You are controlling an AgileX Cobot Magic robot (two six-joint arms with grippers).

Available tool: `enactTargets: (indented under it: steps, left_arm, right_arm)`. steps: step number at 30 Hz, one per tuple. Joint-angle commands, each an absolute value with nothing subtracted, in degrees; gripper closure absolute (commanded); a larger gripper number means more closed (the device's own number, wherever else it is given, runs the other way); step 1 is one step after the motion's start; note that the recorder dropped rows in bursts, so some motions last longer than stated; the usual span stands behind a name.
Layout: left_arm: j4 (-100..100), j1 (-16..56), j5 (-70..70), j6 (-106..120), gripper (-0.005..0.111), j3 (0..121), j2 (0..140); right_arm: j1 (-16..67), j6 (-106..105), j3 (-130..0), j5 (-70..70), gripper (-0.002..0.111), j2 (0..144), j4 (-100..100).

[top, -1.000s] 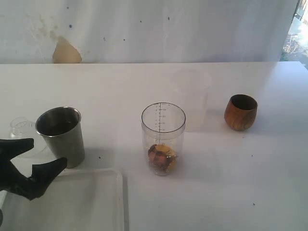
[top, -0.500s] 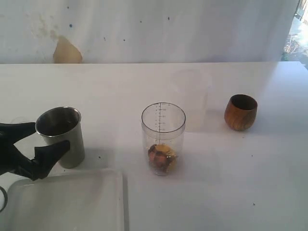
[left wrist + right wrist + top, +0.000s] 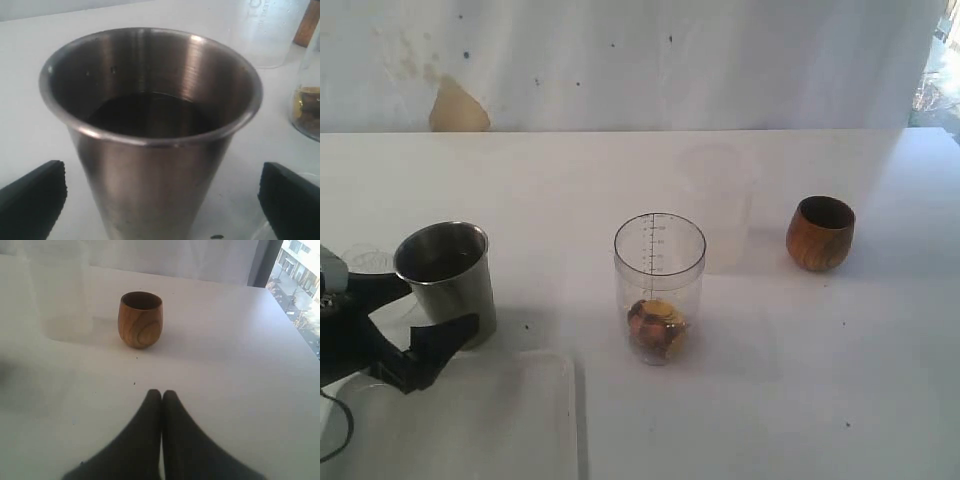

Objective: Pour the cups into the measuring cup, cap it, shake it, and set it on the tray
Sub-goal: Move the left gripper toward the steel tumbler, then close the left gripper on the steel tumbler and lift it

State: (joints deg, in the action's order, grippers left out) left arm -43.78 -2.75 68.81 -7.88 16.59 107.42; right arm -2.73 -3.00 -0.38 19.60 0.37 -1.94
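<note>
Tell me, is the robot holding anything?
Nothing is held. The left tool is open around the steel tumbler, not touching; the right tool is shut, empty.

The tumbler (image 3: 150, 165) is brushed steel with a satin sheen and fine vertical grain. The wooden cup (image 3: 140, 319) is smooth, lightly glossy brown wood with visible figure. The measuring cup (image 3: 659, 265) is clear glossy plastic. The frosted cup (image 3: 718, 200) is dull and translucent, probably plastic. The tabletop (image 3: 820, 380) is matt white and the tray (image 3: 500, 420) smooth white.
</note>
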Motion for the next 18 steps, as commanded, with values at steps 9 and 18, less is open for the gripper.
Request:
enactTargets:
  steps: [9, 18]
  left_arm:
    - [-50.20, -2.69, 69.96, -7.54, 0.002, 25.16, 115.00]
    - [-51.05, -2.69, 69.96, -7.74, 0.002, 29.19, 119.32]
  right_arm:
    - [-2.44, -2.72, 0.00, 19.53, 0.108, 0.00, -1.93]
    - [-2.44, -2.72, 0.00, 19.53, 0.108, 0.00, -1.93]
